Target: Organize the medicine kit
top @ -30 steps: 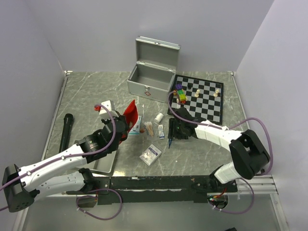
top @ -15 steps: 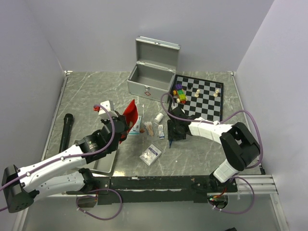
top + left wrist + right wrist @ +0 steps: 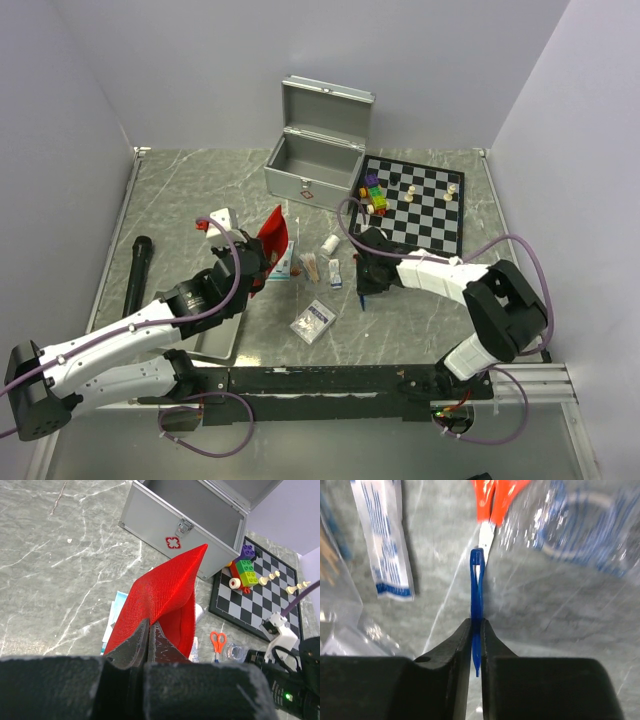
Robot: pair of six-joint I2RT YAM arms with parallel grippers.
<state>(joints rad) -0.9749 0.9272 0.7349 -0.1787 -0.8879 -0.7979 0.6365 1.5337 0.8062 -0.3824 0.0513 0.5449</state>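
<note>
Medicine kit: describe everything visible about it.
The medicine kit is a boxy silver metal case standing at the far middle of the grey marbled table. Its hinged lid is swung open and stands upright behind the box. The inside that shows looks empty. The front wall carries a metal latch and a small red-and-white sticker. A chessboard lies close by its right front corner; nothing grips it.
</note>
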